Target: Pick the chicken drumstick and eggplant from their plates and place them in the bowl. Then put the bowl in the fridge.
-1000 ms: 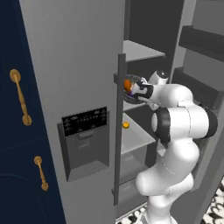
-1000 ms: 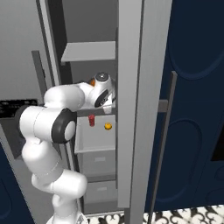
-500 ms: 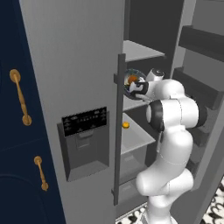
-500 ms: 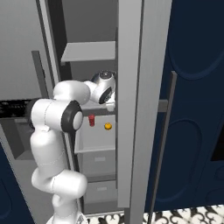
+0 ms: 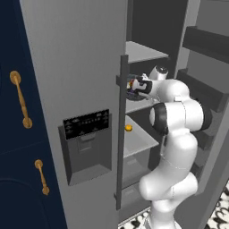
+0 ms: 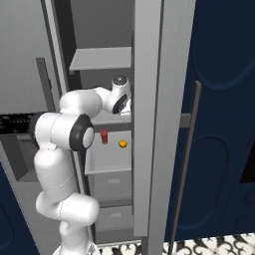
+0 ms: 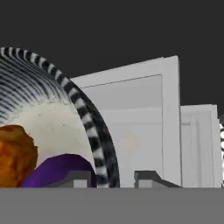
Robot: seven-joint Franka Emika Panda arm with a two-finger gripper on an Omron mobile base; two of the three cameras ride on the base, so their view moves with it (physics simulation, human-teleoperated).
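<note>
Fingertips astride bowl rim, parted

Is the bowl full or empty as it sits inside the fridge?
Full: the hand view shows the bowl holding the chicken drumstick and the eggplant on its pale inside.

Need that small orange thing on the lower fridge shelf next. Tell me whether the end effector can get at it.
Probably yes: the small orange thing lies in the open on the lower shelf, under the bowl.

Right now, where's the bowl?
In the left base view the bowl sits on a middle fridge shelf by the door handle, at the gripper; it holds the drumstick and eggplant.
</note>
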